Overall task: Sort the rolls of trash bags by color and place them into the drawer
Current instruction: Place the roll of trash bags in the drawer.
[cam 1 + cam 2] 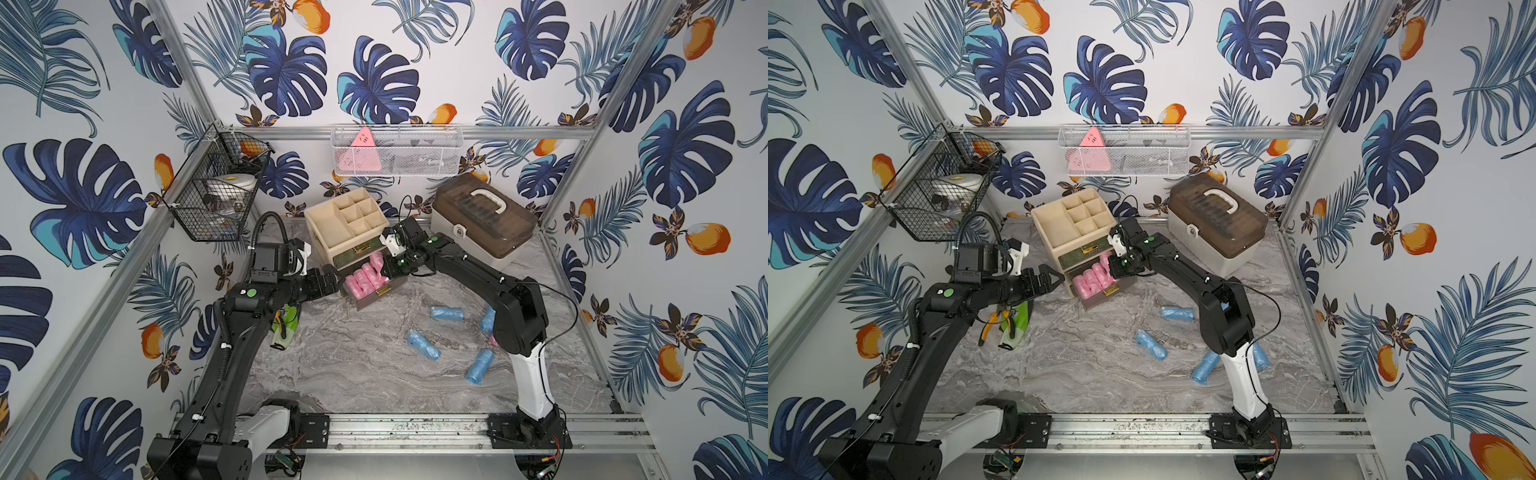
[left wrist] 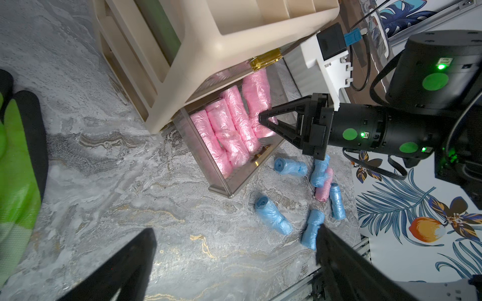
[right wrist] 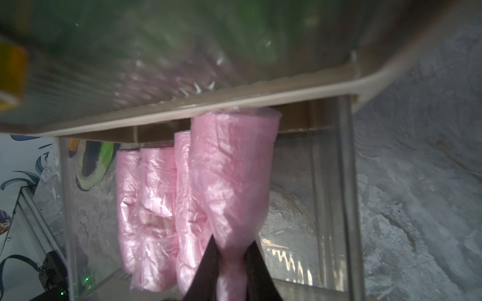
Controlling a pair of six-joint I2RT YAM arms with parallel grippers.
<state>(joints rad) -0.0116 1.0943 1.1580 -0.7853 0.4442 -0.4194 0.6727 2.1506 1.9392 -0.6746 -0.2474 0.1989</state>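
A beige organizer point(image 1: 332, 224) stands at the back of the table, its lower clear drawer point(image 1: 376, 297) pulled open. Several pink rolls point(image 1: 363, 276) lie side by side in it. My right gripper point(image 3: 232, 250) is shut on one pink roll point(image 3: 229, 169), held at its end inside the drawer; the left wrist view shows this gripper point(image 2: 262, 120) over the drawer's right part. My left gripper point(image 1: 1059, 277) hovers open and holds nothing, just left of the drawer. Several blue rolls point(image 1: 446, 313) and one pink roll point(image 2: 323, 187) lie on the table near the right arm.
Green shows through the closed upper drawer point(image 1: 357, 253). A green work glove point(image 1: 286, 328) and pliers point(image 1: 992, 322) lie under the left arm. A brown-lidded toolbox point(image 1: 482, 220) stands back right. A black wire basket point(image 1: 216, 187) and a white mesh basket point(image 1: 395, 149) hang on the walls.
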